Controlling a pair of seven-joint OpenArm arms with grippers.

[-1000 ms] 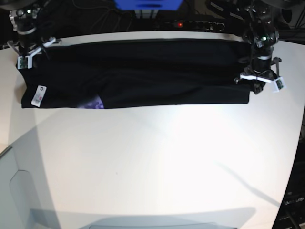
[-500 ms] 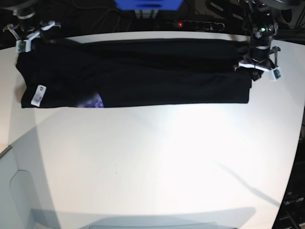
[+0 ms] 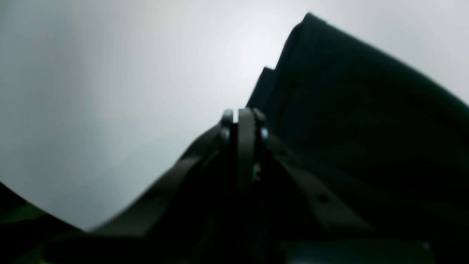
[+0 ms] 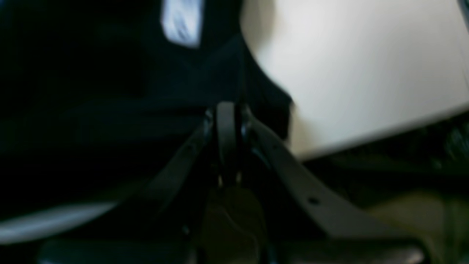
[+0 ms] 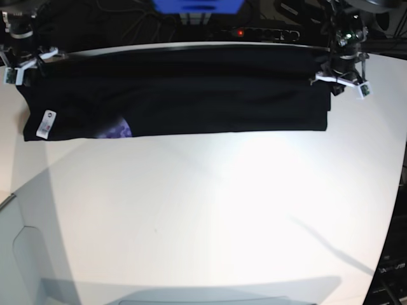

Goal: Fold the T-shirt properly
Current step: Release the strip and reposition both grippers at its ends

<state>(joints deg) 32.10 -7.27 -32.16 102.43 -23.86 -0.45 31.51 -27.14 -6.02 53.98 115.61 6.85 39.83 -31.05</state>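
The black T-shirt point(image 5: 191, 95) is stretched in a long band across the far side of the white table point(image 5: 210, 210). A small white tag point(image 5: 44, 122) and a patch of purple print point(image 5: 114, 131) show near its left end. My left gripper point(image 5: 336, 77), on the right in the base view, is shut on the T-shirt's right far corner. My right gripper point(image 5: 27, 62) is shut on the left far corner. In the left wrist view the left gripper point(image 3: 243, 113) is closed beside dark cloth point(image 3: 366, 121). The right wrist view shows the right gripper point(image 4: 227, 106) closed amid cloth point(image 4: 91, 91) below the tag point(image 4: 182, 22).
Behind the table's far edge lie a power strip with a red light point(image 5: 254, 32), a blue object point(image 5: 197, 6) and cables. A pale grey panel point(image 5: 19, 254) sits at the front left. The table's edge curves down the right side.
Both grippers have moved toward the table's far edge, taking the T-shirt's far edge along. The near hem and the tag have slid back with it, and the cloth is tauter.
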